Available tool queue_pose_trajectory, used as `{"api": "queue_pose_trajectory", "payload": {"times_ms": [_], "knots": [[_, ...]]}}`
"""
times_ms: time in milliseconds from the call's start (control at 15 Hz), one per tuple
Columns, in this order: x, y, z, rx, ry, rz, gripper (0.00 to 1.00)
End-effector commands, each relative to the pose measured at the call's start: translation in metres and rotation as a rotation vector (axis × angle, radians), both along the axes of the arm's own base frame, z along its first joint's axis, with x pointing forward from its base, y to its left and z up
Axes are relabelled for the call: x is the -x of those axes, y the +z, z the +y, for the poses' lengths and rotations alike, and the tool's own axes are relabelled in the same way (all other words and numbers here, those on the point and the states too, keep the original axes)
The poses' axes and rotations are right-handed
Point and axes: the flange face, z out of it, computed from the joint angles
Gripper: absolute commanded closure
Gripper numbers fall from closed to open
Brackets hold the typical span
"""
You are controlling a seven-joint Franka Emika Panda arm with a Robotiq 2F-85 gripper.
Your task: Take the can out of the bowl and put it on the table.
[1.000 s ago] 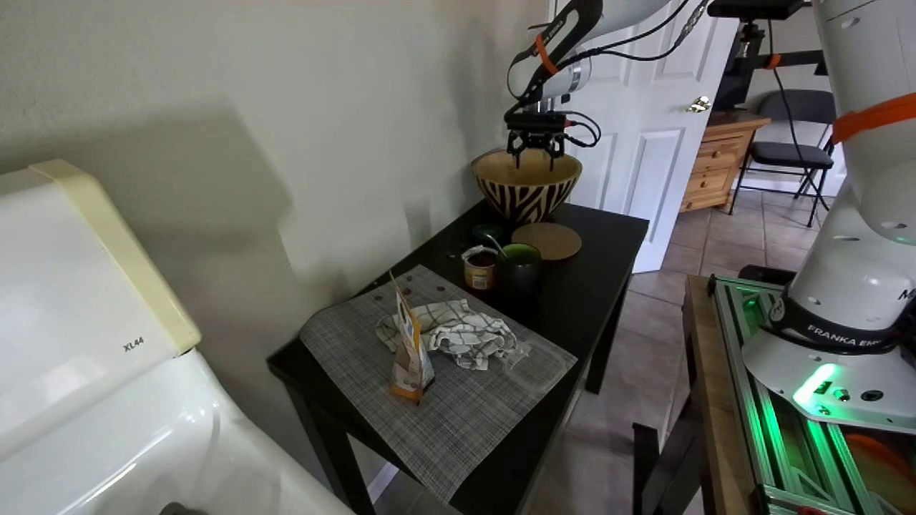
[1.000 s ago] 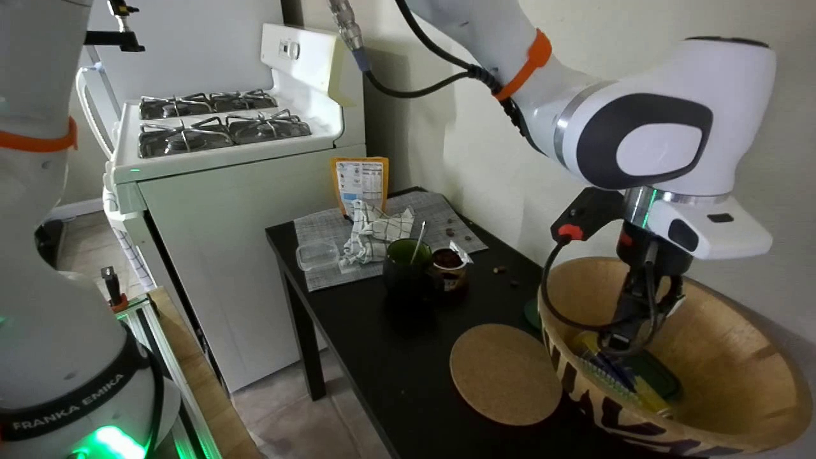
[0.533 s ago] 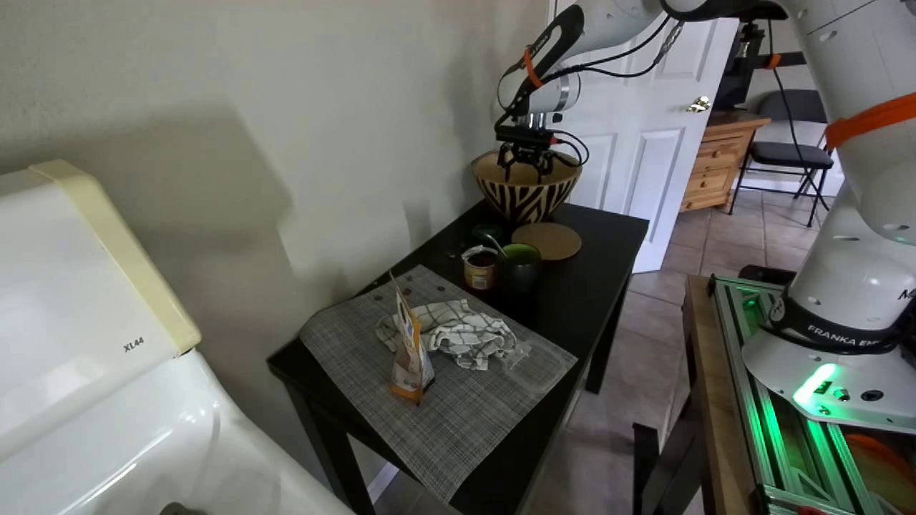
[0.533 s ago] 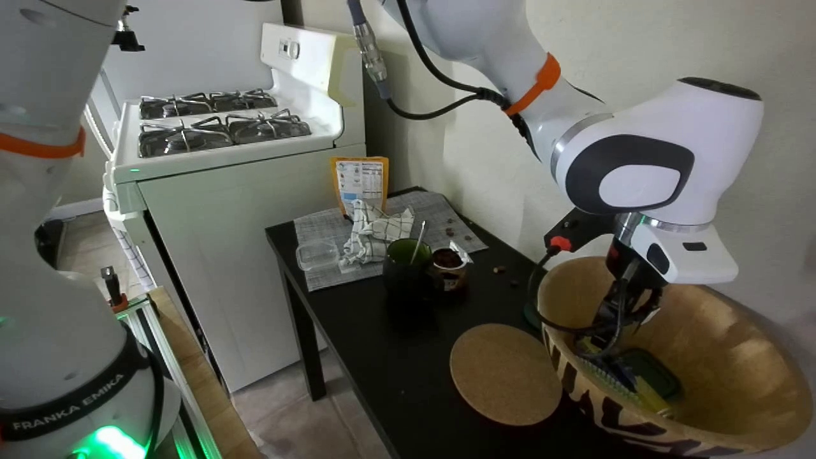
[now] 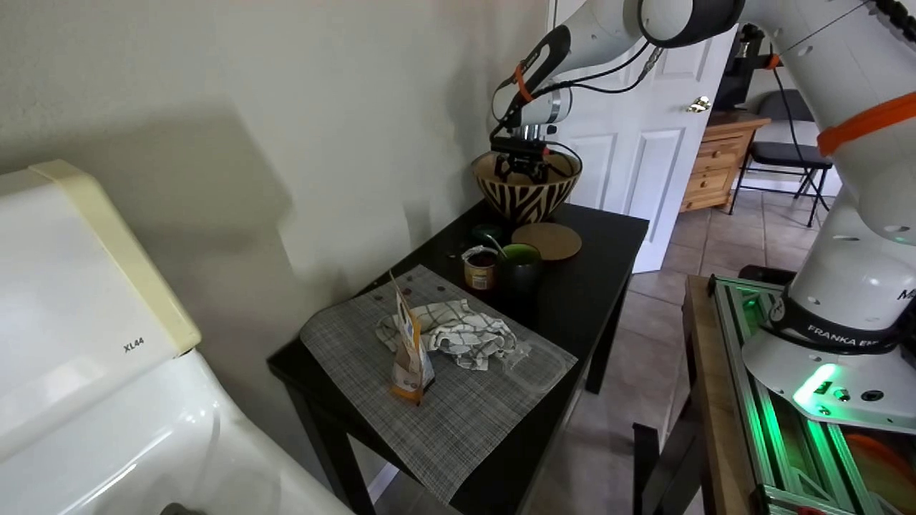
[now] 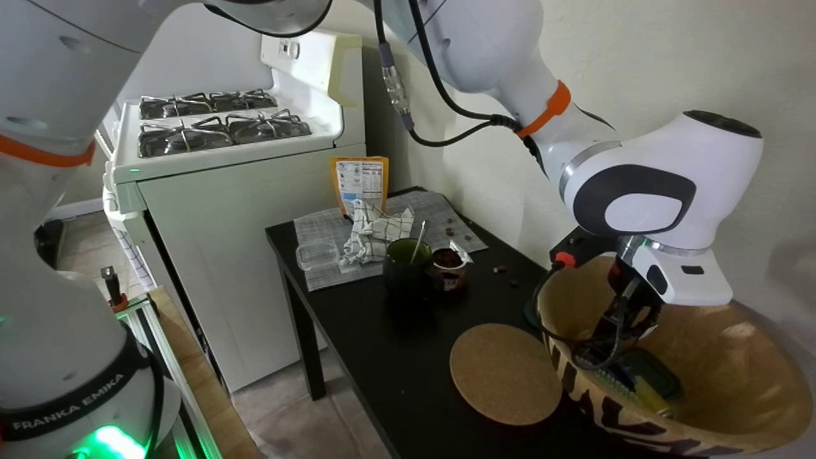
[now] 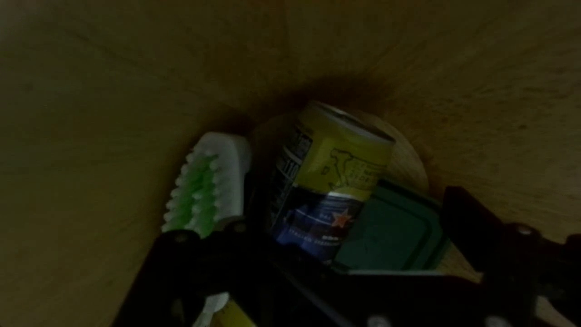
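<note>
The can (image 7: pixel 338 175), yellow above and dark blue with an orange star below, lies in the bottom of the bowl in the wrist view. The bowl (image 5: pixel 526 200) has zebra-like dark stripes and stands at the far end of the black table (image 5: pixel 608 236); its tan inside shows in an exterior view (image 6: pixel 733 376). My gripper (image 7: pixel 358 202) is open and reaches down into the bowl. The dark left finger seems to be beside the can's left side; the right finger (image 7: pixel 470 227) is well to its right, past a green box. The can's lower end is hidden by the gripper.
In the bowl, a white-green brush (image 7: pixel 199 190) lies left of the can and a dark green box (image 7: pixel 392 231) right. On the table are a cork disc (image 6: pixel 503 376), a dark mug (image 6: pixel 405 280), an opened tub (image 6: pixel 449 274), a cloth (image 5: pixel 465 332) and a pouch (image 5: pixel 411 357).
My gripper has moved down into the bowl and a little leftward in an exterior view. The bowl and the things on the table have not moved.
</note>
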Motion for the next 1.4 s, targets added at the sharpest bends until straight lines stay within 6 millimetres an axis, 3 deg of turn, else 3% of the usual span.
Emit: {"api": "queue_pose_trajectory", "payload": {"times_ms": [0,200,400,667,733,867,1000,1067,1200,1333], "knots": [[-0.007,-0.012,-0.004,-0.044,-0.044,0.034,0.14],[-0.006,-0.014,-0.004,-0.068,-0.047,0.064,0.18],[-0.005,-0.021,-0.005,-0.087,-0.052,0.091,0.29],[-0.007,-0.033,-0.003,-0.109,-0.057,0.128,0.62],[-0.008,-0.032,-0.003,-0.112,-0.057,0.130,0.60],[-0.011,-0.031,-0.004,-0.105,-0.058,0.132,0.68],[-0.014,-0.030,-0.004,-0.090,-0.059,0.133,0.63],[-0.016,-0.030,-0.004,-0.081,-0.054,0.131,0.31],[-0.018,-0.031,-0.003,-0.068,-0.048,0.129,0.23],[-0.018,-0.043,-0.002,-0.058,-0.040,0.140,0.09]]}}
